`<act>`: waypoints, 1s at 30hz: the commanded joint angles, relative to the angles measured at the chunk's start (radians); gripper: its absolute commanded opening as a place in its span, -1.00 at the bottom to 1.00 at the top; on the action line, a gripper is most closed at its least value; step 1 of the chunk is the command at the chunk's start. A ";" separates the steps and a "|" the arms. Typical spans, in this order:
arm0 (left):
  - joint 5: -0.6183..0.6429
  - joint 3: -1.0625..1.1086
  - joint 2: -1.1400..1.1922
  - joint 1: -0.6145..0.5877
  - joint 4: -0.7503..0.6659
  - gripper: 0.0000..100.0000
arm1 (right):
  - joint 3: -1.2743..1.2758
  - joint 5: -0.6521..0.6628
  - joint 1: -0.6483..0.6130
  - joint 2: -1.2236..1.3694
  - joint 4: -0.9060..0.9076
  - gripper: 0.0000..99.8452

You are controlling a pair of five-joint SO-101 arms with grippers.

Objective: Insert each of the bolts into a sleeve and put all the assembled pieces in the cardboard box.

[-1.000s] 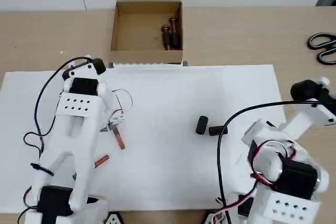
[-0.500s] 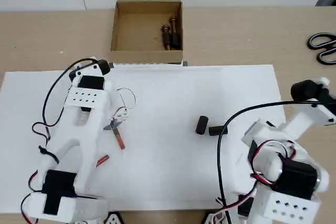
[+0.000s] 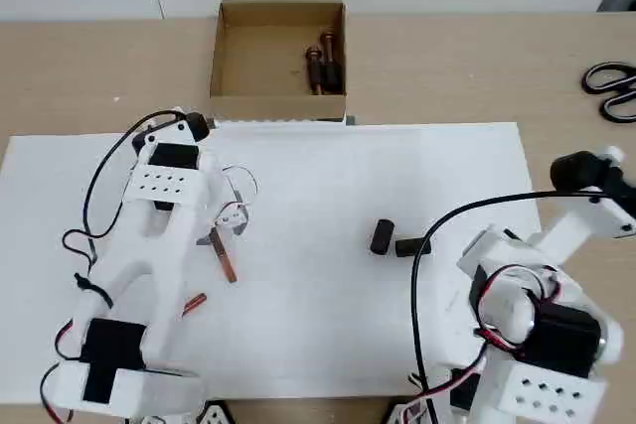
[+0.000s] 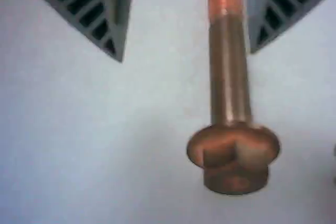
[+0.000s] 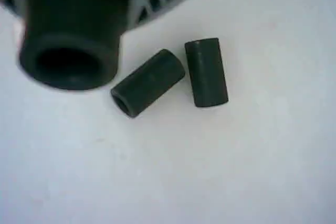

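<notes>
A copper bolt (image 3: 227,263) lies on the white sheet, and my left gripper (image 3: 221,233) hovers over its threaded end. In the left wrist view the bolt (image 4: 229,103) lies between my open fingers (image 4: 107,9), close to one of them, hex head pointing away. A second bolt (image 3: 193,304) lies nearer the left arm's base. My right gripper (image 5: 79,3) is shut on a black sleeve (image 5: 68,51). Two more sleeves (image 5: 148,82) (image 5: 206,72) lie side by side below it, also seen as sleeves (image 3: 382,236) (image 3: 409,246) in the high view. The cardboard box (image 3: 278,106) holds assembled pieces (image 3: 323,64).
The white sheet (image 3: 318,335) covers most of the table between the arms. Black scissors (image 3: 611,89) lie at the far right edge. The left arm's cable loops beside the gripper near the box's front wall.
The left arm has shifted a little toward the middle of the sheet and settled over the bolt. The right arm, sleeves and bolts have stayed put.
</notes>
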 commanded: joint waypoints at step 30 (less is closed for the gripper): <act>-0.051 0.174 -0.005 -0.064 -0.275 -0.70 | -0.003 0.005 0.012 -0.010 0.004 -0.99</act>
